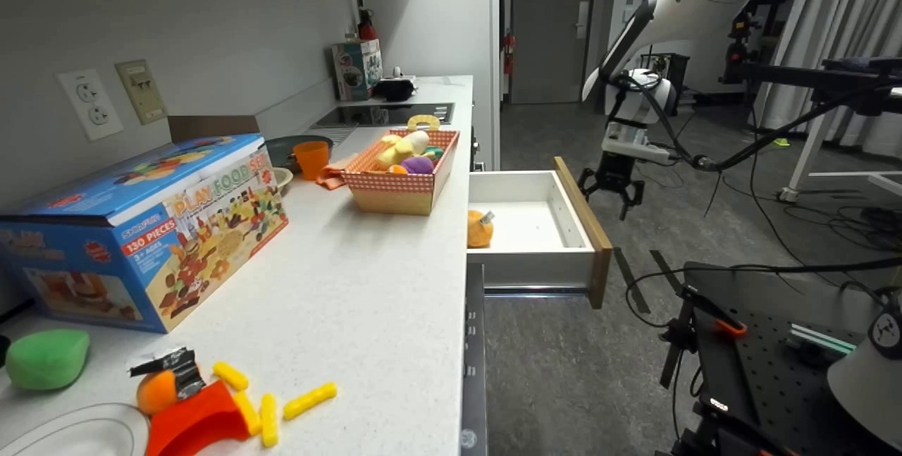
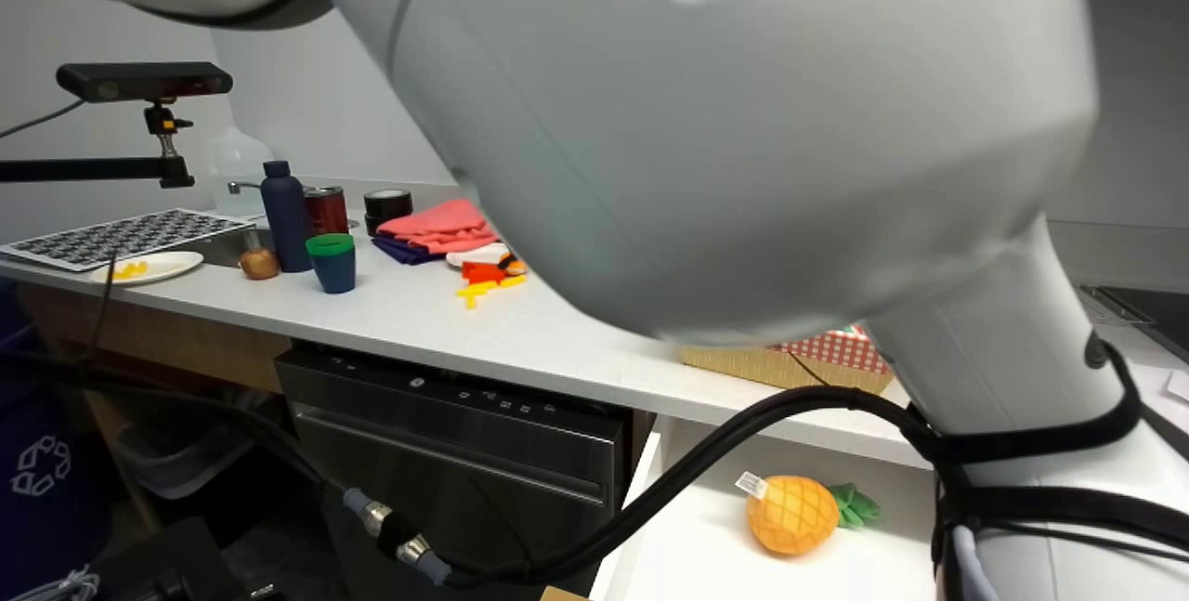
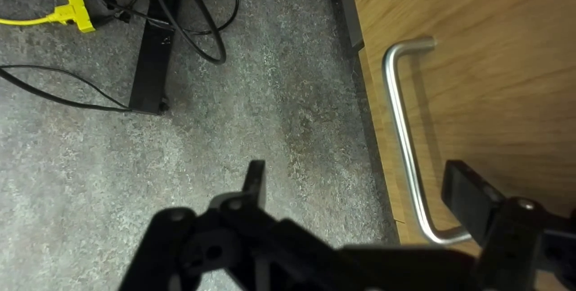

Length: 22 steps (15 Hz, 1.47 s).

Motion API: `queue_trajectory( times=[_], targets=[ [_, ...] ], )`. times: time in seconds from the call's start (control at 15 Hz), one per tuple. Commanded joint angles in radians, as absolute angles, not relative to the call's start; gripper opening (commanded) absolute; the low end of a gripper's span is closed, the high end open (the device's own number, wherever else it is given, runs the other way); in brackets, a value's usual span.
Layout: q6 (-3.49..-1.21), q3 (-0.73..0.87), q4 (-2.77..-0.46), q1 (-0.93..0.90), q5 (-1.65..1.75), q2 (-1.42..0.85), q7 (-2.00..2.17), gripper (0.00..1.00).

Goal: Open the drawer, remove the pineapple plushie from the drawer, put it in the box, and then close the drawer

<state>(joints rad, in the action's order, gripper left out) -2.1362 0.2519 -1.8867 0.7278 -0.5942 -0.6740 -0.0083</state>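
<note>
As I look along the counter, yellow sticks lie near at left, the blue toy carton beyond them. Farther off, the drawer stands pulled out at right with the pineapple plushie inside; left of that, the box sits up top. My gripper, fingers spread wide, hangs right of the drawer, near its handle. A cooktop lies far beyond.
</note>
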Motion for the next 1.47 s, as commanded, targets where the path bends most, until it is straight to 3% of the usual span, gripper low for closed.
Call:
queue_trajectory(
  times=[0.0,0.73,1.4],
  targets=[
    [-2.135,0.246,-1.884,0.732,-0.591,-0.675,-0.005,1.00],
    [-2.269,0.229,-2.066,0.662,-0.558,-0.500,-0.112,1.00],
    [-2.785,0.151,-2.421,0.640,-0.626,-0.240,-0.472,1.00]
  ],
)
